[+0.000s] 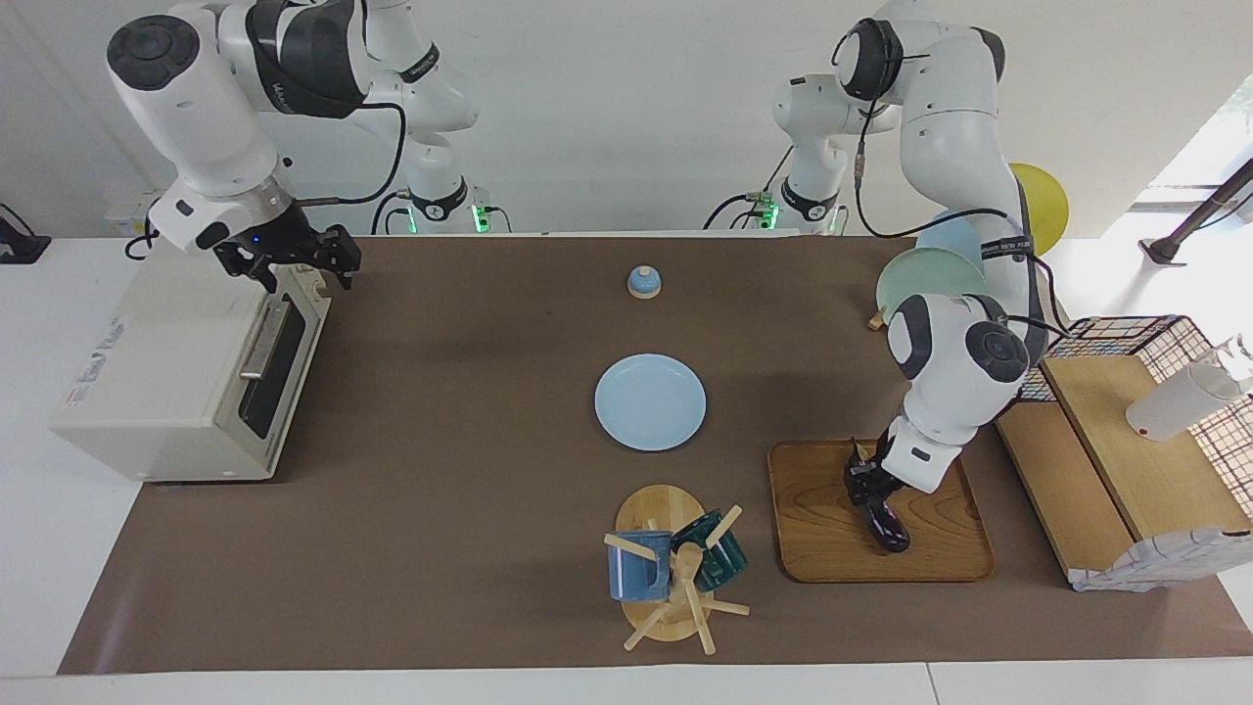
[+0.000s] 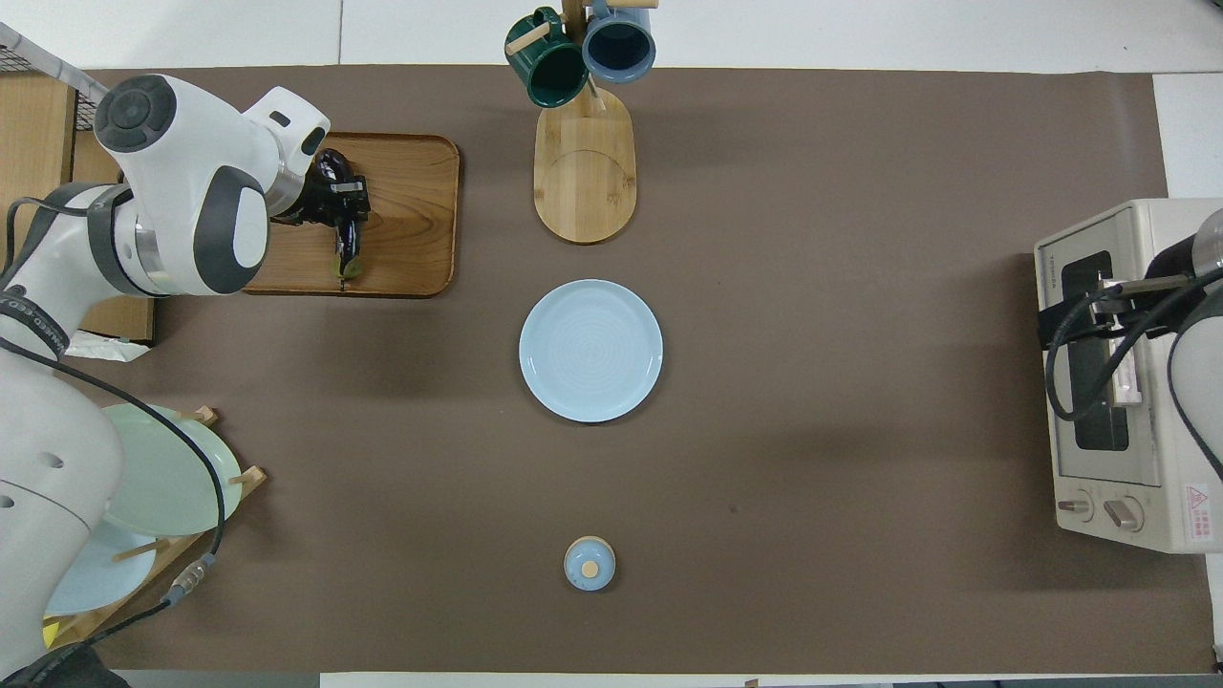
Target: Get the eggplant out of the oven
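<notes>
From the facing view your left gripper (image 1: 874, 494) is still releasing the eggplant (image 1: 889, 526) on the wooden tray (image 1: 827, 529) at five o'clock, so lifting could drag it, while overhead your right gripper (image 2: 1099, 311), fingers unreadable, risks bumping the shut oven (image 2: 1108, 478).

dark eggplant (image 1: 889, 524) flat on wooden tray (image 1: 822, 548); cream oven (image 1: 166, 382) door shut

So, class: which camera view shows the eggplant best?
The overhead view: the eggplant lies lengthwise on the wooden tray, the left gripper at it. The facing view shows only its end under that gripper.
</notes>
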You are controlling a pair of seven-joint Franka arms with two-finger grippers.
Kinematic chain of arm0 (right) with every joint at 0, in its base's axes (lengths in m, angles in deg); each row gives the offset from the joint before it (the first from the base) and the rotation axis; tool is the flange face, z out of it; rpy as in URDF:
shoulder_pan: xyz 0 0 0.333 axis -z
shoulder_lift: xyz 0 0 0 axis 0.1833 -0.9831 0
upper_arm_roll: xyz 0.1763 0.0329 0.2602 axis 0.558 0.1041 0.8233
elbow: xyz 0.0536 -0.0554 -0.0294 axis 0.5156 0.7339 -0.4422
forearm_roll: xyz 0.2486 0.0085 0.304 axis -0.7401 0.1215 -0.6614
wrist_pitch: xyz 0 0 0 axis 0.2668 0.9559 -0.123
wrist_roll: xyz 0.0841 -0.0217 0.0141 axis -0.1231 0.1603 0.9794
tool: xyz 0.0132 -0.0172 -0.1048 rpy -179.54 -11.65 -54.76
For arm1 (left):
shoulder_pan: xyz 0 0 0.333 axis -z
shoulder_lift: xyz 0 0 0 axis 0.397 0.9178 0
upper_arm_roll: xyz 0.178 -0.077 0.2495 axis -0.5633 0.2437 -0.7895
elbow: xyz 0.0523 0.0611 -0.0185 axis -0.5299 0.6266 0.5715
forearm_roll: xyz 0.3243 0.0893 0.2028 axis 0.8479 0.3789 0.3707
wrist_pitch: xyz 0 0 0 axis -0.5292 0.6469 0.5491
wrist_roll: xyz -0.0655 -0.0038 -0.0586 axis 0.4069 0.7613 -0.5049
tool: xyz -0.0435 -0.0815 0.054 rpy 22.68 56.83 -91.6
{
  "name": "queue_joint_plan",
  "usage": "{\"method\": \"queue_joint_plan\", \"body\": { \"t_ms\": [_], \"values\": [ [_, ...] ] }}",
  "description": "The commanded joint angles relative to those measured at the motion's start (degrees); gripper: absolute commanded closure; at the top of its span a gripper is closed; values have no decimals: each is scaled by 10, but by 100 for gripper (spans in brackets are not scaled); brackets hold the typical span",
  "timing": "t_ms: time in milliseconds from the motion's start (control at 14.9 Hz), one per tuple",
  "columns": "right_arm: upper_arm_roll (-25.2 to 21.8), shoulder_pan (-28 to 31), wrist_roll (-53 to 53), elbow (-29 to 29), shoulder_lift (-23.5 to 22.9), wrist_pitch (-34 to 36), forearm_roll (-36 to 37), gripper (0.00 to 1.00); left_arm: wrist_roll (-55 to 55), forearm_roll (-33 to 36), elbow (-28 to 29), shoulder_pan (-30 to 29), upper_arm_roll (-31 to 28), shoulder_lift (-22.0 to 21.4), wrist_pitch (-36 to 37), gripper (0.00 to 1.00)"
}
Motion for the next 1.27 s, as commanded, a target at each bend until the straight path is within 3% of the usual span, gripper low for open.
{"method": "queue_joint_plan", "body": {
  "t_ms": [0, 201, 803, 1071, 1205],
  "values": [
    [-10, -9, -6, -51, -31, 26, -10, 0, -7, 16, -25, -5, 3, -12, 46, 0],
    [-10, -14, -18, -24, -13, 25, -11, 0, -6, 15, -21, -8, 2, -71, 82, 0],
    [-18, -20, -65, -28, -6, 17, -11, 0, -6, 16, -6, -28, 2, -281, 340, 0],
    [-28, -7, -54, -25, -3, 19, -20, 0, -3, 16, 45, -22, 4, -343, 388, 0],
    [-32, -7, -55, -26, -2, 17, -20, 0, -4, 14, 60, -19, 4, -351, 383, 0]
  ]
}}
